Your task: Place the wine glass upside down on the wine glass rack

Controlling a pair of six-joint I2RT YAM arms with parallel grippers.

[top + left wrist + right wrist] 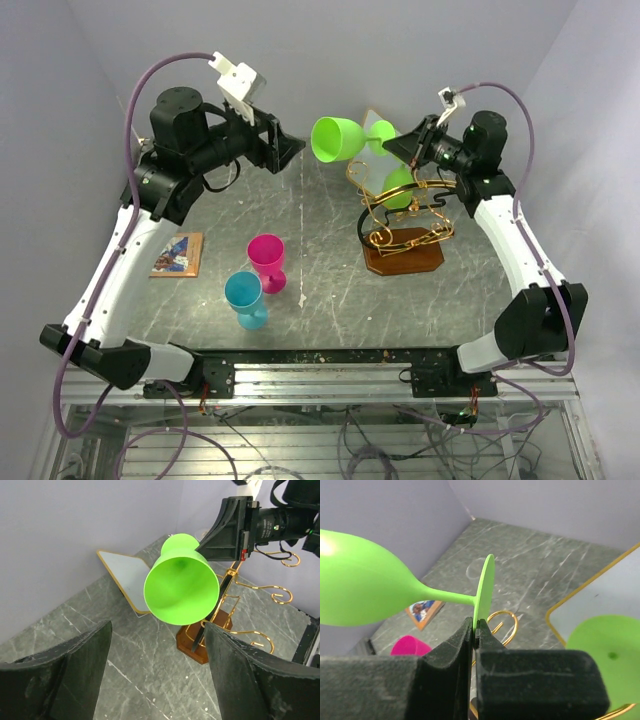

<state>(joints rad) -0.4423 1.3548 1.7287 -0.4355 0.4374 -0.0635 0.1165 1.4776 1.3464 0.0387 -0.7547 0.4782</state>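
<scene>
Right tool point(474, 629) clenched the green wine glass point(365, 592) by its thin foot, left tool point(288, 150) released; a slow bowl-down turn over the wine glass rack point(405, 225) looked wisest.

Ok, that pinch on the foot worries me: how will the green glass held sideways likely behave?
The green wine glass looks like opaque moulded plastic, so probably light and not fragile. The right gripper pinches only its thin foot edge while it sticks out sideways, so it could pivot or slip.
</scene>
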